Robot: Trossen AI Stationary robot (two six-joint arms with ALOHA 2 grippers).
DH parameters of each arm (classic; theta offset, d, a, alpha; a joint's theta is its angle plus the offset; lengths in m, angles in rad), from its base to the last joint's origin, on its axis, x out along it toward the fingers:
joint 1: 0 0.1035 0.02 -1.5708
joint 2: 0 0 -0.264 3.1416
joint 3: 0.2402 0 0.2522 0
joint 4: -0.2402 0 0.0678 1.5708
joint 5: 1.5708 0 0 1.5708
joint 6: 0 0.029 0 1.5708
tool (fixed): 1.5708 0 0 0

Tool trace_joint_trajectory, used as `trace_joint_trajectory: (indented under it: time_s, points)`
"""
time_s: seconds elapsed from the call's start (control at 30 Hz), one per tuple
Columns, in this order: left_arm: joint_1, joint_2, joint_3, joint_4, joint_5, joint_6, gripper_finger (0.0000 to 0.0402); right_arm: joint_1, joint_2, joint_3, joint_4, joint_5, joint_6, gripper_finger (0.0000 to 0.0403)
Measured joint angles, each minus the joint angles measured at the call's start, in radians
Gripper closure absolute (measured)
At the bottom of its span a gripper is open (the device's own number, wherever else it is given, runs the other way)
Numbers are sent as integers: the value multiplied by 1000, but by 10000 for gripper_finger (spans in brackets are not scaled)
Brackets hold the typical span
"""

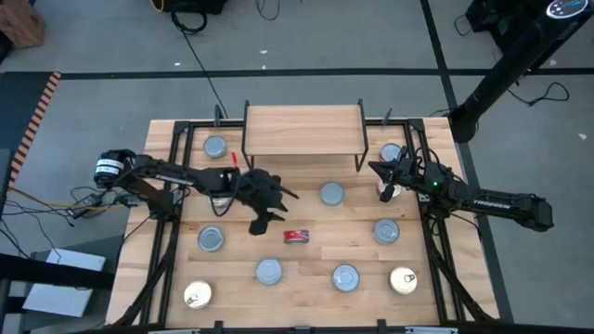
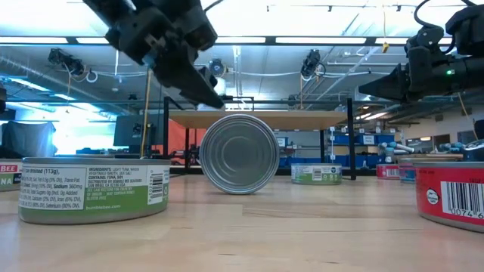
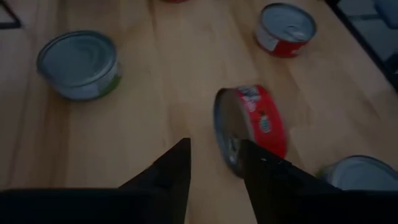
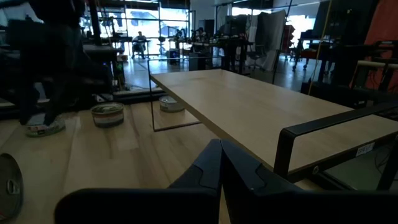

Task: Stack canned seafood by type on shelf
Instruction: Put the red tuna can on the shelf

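Observation:
A red-labelled tin [image 3: 255, 124] stands on its edge on the table, also in the high view [image 1: 296, 237] and the low view [image 2: 239, 153]. My left gripper [image 3: 214, 146] is open and hovers just above and beside it [image 1: 263, 221], fingers slanting down [image 2: 208, 94]. Other tins lie flat around it: silver ones [image 1: 331, 193] [image 1: 268, 271] [image 1: 212, 238] and gold ones [image 1: 198, 295] [image 1: 403, 280]. The shelf [image 1: 303, 130] stands at the far side with a bare top. My right gripper [image 1: 376, 170] is shut and raised by the shelf's right end [image 4: 219, 146].
Black wire frames [image 1: 172, 213] [image 1: 436, 223] run along the table's left and right sides. More tins sit near the shelf's legs [image 1: 215, 147] [image 1: 391, 153]. A green-labelled tin [image 2: 94, 189] and a red one [image 2: 454, 193] lie close to the table's near edge.

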Motion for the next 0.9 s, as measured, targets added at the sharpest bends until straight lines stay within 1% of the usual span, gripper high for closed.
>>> trace_joint_trajectory:
  time_s: [0.13,0.5,0.63,0.77,0.9]
  points:
    - [-17,0,23,-19,16,-4,229,0,0,0,0,0,0,384]
    - [-40,18,24,-14,13,-4,160,0,0,0,0,0,0,384]
    - [-41,18,24,-14,-6,-3,147,0,0,0,0,0,0,384]
    - [-55,55,24,9,-9,-1,142,0,0,0,0,0,0,384]
    - [-67,89,24,85,-9,2,141,0,0,0,1,0,0,384]
